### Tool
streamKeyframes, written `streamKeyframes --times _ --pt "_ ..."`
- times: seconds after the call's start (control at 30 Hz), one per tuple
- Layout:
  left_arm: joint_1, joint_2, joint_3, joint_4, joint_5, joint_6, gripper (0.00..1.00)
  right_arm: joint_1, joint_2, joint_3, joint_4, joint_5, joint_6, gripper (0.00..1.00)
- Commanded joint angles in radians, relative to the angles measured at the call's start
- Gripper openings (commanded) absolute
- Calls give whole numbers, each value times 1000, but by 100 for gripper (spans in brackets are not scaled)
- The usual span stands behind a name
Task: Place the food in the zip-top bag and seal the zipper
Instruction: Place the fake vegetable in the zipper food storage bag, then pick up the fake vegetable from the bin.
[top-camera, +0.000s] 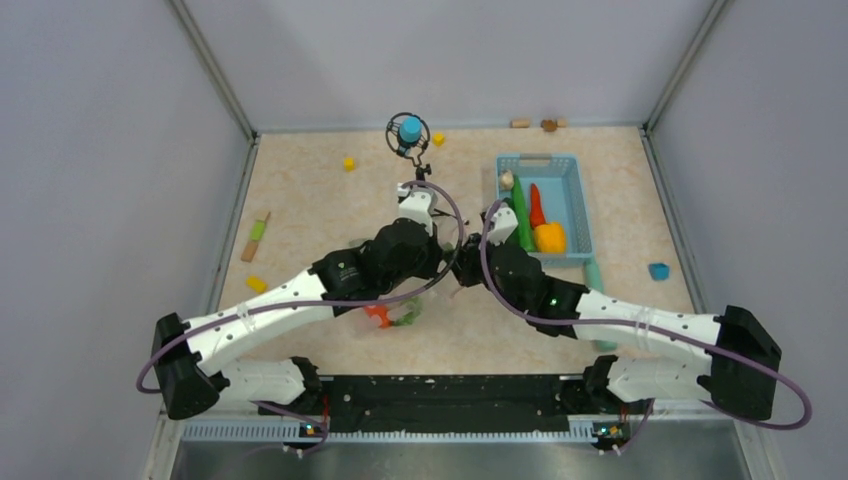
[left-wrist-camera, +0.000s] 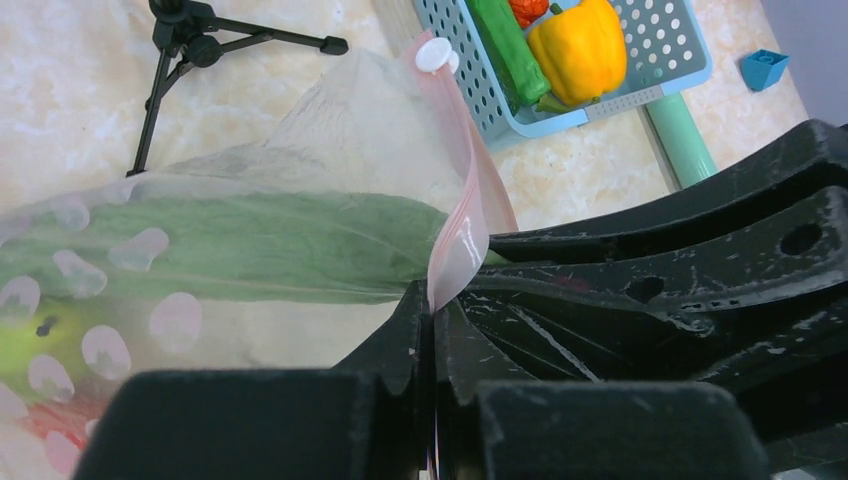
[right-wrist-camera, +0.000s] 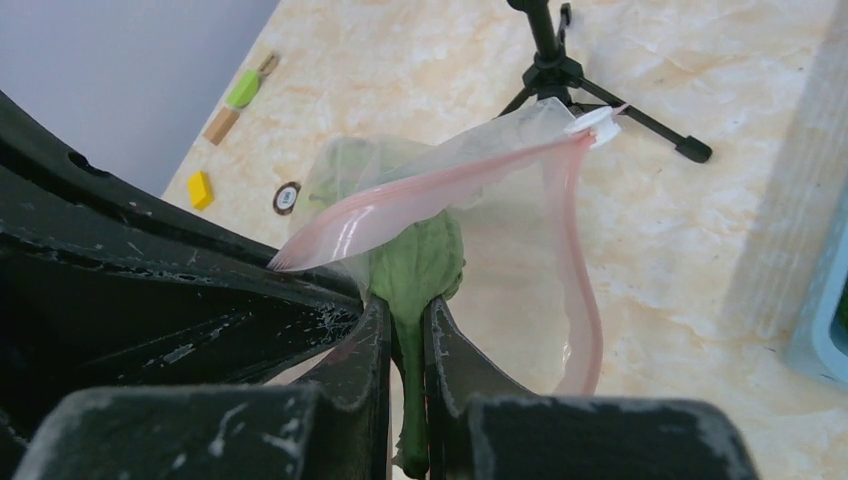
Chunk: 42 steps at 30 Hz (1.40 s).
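Note:
The clear zip-top bag (left-wrist-camera: 330, 150) is held up between both arms; in the top view it lies under them (top-camera: 392, 316), with orange and green food showing inside. My left gripper (left-wrist-camera: 432, 305) is shut on the pink zipper (left-wrist-camera: 470, 190), below its white slider (left-wrist-camera: 435, 54). My right gripper (right-wrist-camera: 405, 310) is shut on the stem of a green leafy toy vegetable (right-wrist-camera: 420, 260), whose head is in the bag's open mouth (right-wrist-camera: 500, 200). A yellow pepper (top-camera: 549, 238), a cucumber (top-camera: 521, 215), a red piece (top-camera: 537, 205) and a mushroom (top-camera: 507, 180) lie in the basket.
The light blue basket (top-camera: 577, 200) stands right of the grippers. A small black tripod (top-camera: 409, 132) stands behind them. A teal cylinder (top-camera: 595, 275) and a blue piece (top-camera: 658, 271) lie right. Yellow cubes (top-camera: 349, 163) and a green-and-wood stick (top-camera: 256, 237) lie left.

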Motion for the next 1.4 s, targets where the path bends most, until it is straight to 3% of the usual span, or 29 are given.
streamKeyframes --times 0.0,0.23,0.37,0.47,0.6,0.77,0.9,1.07,1.13,1.27,1.37 --pt "-12 -51 -4 177 17 -42 0 38 31 -16 144 -146 -41 0" --pt "-11 -85 -16 186 -90 -83 0 47 52 -59 148 -320 -124 4" --pt "-11 -102 -23 163 -146 -94 0 48 6 -71 136 -444 -178 29" --pt "-12 -123 -41 164 -153 -84 0 48 -47 -65 65 -434 -182 40" --pt "-10 -157 -73 152 -155 -49 0 48 -144 -45 -48 -311 -159 58" --pt "-10 -214 -116 147 -131 -27 0 48 -273 -36 -136 -216 -104 72" --pt "-11 -238 -130 129 -123 -21 0 48 -369 -29 -207 -143 -85 77" --pt "-10 -257 -142 115 -130 -19 0 48 -436 -9 -348 89 -51 82" --pt "-10 -256 -136 104 -151 -9 0 48 -428 4 -410 204 -40 98" --pt "-10 -249 -116 67 -215 12 0 36 -377 64 -517 355 -38 99" --pt "-8 -243 -127 61 -269 -3 0 -45 -320 113 -580 308 -75 99"
